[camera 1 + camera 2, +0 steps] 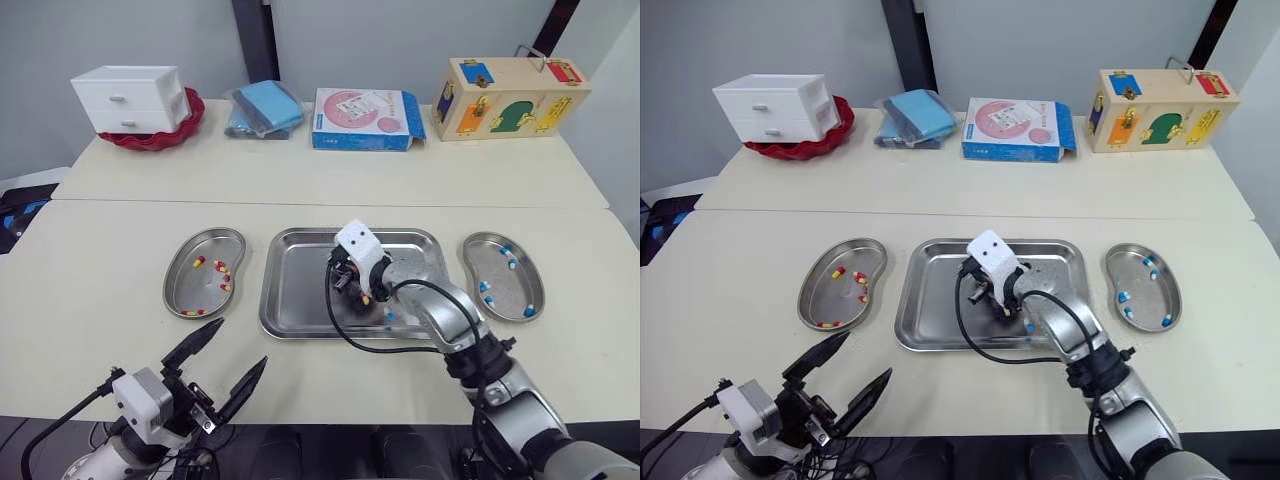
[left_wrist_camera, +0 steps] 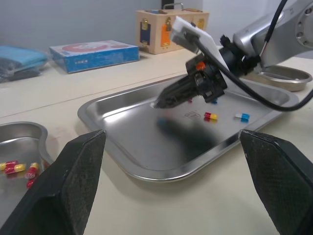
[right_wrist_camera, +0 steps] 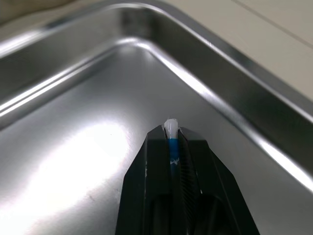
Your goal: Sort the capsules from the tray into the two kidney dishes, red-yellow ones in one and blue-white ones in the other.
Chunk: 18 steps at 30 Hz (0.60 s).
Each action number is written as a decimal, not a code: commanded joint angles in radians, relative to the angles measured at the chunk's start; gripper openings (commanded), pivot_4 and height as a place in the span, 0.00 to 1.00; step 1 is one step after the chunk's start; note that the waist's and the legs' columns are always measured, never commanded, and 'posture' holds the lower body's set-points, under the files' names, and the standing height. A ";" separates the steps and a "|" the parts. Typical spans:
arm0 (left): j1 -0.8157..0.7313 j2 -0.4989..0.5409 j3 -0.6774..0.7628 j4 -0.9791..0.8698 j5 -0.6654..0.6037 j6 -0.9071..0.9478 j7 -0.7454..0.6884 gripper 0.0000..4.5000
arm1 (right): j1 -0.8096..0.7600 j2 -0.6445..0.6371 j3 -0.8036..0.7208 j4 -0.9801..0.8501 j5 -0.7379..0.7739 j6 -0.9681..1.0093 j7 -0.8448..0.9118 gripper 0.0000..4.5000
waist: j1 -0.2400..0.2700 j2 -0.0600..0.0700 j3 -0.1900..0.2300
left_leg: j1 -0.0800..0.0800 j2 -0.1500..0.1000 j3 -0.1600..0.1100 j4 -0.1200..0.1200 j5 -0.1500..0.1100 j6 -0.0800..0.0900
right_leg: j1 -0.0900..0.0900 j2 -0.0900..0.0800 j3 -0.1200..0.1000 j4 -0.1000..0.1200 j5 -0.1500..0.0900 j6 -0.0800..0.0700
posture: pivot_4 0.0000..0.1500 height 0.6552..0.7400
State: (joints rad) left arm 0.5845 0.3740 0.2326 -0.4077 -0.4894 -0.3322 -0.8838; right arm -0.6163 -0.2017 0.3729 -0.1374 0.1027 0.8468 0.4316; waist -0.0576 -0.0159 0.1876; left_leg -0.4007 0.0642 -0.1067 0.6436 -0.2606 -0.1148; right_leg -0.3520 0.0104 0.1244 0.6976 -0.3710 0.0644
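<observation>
**Right gripper has a blue-white capsule over the tray**

My right gripper point(image 3: 171, 132) is low over the tray point(image 1: 295, 300), close to the middle. Its two black fingers are pressed together on a blue-white capsule point(image 3: 171, 144). The capsule sits right between the fingertips. Its white end pokes out past the tips and its blue part is squeezed between them. I cannot tell if the tips touch the tray floor.

Four more capsules lie loose on the tray floor, two red-yellow capsules point(image 2: 210, 116) and two blue-white ones point(image 2: 241, 117). They are close together, just to the right of the right gripper and a bit nearer to me. The gripper does not touch them.

The left kidney dish point(image 1: 185, 285) is just left of the tray and has some red-yellow capsules in it. The right kidney dish point(image 1: 510, 285) is just right of the tray and has some blue-white capsules in it.

My left gripper point(image 1: 243, 342) is by the near edge of the table, nearer than the left kidney dish and well apart from the tray. Its fingers are spread wide and there is nothing between them.
</observation>
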 commanded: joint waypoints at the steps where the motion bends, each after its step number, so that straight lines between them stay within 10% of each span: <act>1: 0.000 0.025 -0.005 0.001 -0.030 -0.045 -0.062 1.00 | 0.046 -0.091 -0.119 -0.194 0.078 -0.028 0.093 0.00 | 0.003 0.000 0.000 | 0.000 0.000 0.000 0.000 0.000 0.000 | 0.000 0.000 0.000 0.000 0.000 0.000 | 1.00 1.00; 18: -0.148 0.069 -0.140 0.165 -0.132 -0.158 -0.389 1.00 | 0.563 -0.618 -0.791 -0.322 0.272 -0.081 0.350 0.00 | 0.004 0.001 0.000 | 0.002 -0.001 0.001 0.000 0.000 0.000 | 0.004 0.000 0.001 -0.002 0.000 0.000 | 1.00 1.00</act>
State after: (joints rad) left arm 0.4284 0.4412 0.0935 -0.2455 -0.5967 -0.4694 -1.2538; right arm -0.0591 -0.8079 -0.3718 -0.4558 0.3667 0.7958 0.7805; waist -0.0534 -0.0147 0.1881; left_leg -0.3984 0.0634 -0.1052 0.6437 -0.2608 -0.1144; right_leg -0.3478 0.0103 0.1258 0.6957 -0.3710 0.0645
